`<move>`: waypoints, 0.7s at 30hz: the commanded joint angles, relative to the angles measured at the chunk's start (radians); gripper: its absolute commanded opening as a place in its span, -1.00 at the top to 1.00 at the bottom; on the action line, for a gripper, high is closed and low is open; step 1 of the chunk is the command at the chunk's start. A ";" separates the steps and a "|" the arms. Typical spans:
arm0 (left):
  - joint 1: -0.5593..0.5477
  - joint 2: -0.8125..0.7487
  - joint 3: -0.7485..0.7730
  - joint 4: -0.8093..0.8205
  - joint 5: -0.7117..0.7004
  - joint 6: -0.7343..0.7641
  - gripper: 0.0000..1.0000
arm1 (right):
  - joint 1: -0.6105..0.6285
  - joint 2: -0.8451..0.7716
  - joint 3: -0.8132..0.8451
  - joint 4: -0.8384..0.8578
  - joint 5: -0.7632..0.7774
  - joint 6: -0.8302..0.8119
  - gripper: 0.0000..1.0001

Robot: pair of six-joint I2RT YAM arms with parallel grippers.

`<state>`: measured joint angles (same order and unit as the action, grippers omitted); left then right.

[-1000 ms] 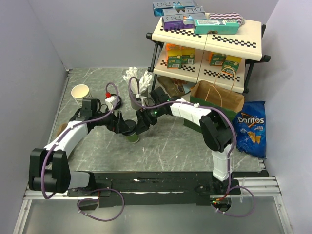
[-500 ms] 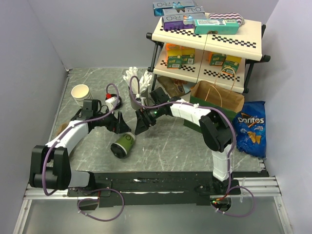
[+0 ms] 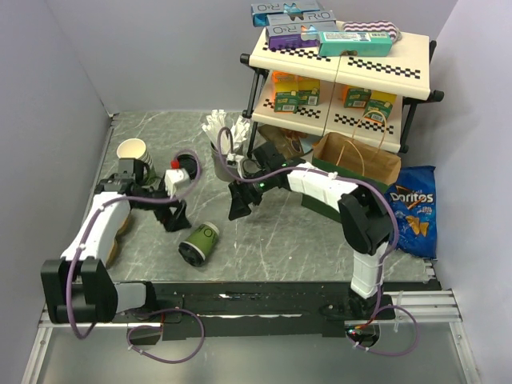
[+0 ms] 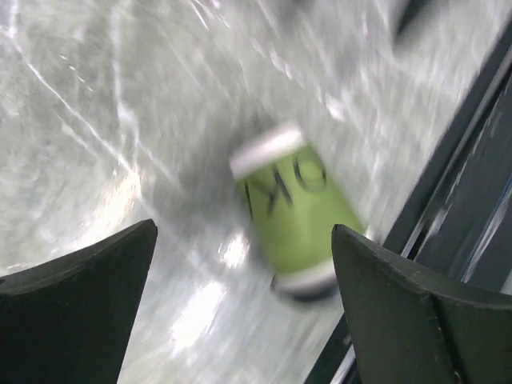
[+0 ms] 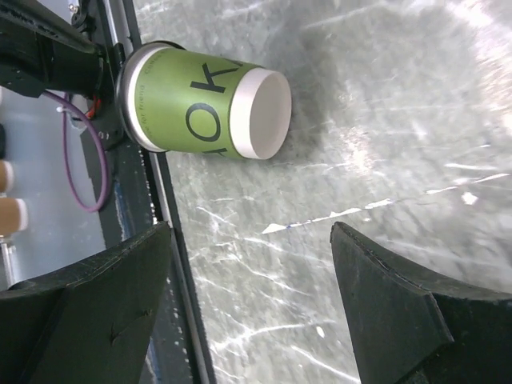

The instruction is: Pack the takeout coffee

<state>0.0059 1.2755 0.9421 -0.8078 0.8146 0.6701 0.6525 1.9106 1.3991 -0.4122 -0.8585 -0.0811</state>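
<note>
The takeout coffee (image 3: 199,242) has slipped from between my grippers and now lies on its side on the table (image 3: 280,240), lid toward the near edge. I see the left gripper (image 3: 175,218) and the right gripper (image 3: 238,210) on either side of it, both spread wide and empty.

blurred: takeout coffee (image 4: 292,216), left wrist view | cut off: left pincer (image 4: 244,232), bottom edge
</note>
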 commanded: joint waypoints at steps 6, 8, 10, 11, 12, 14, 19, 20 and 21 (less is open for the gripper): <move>0.000 -0.128 -0.065 -0.297 0.014 0.634 -0.99 | 0.047 -0.055 0.038 0.001 0.042 -0.128 -0.74; -0.027 -0.128 -0.075 -0.260 0.026 0.599 -0.99 | 0.052 -0.026 0.060 0.001 0.050 -0.080 -0.68; -0.035 -0.136 -0.106 -0.240 0.043 0.573 -0.99 | 0.050 -0.018 0.040 0.036 0.042 -0.027 -0.67; -0.044 -0.148 -0.120 -0.202 0.049 0.559 -0.99 | 0.049 0.002 0.029 0.047 0.035 0.031 -0.66; -0.046 -0.156 -0.150 -0.177 0.054 0.539 -0.99 | 0.047 0.014 0.029 0.059 0.021 0.059 -0.65; -0.056 -0.191 -0.181 -0.102 0.063 0.479 -0.99 | 0.047 0.044 0.026 0.082 -0.028 0.139 -0.62; -0.075 -0.260 -0.275 0.031 0.026 0.378 -0.94 | 0.052 0.102 0.049 0.186 -0.103 0.245 -0.48; -0.075 -0.269 -0.284 0.048 0.018 0.364 -0.94 | 0.050 0.129 0.055 0.203 -0.126 0.277 -0.47; -0.076 -0.278 -0.296 0.068 0.015 0.355 -0.94 | 0.052 0.142 0.061 0.217 -0.135 0.294 -0.46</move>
<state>-0.0639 1.0420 0.6769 -0.8745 0.8120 1.0931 0.7040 2.0037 1.4113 -0.3061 -0.9001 0.0860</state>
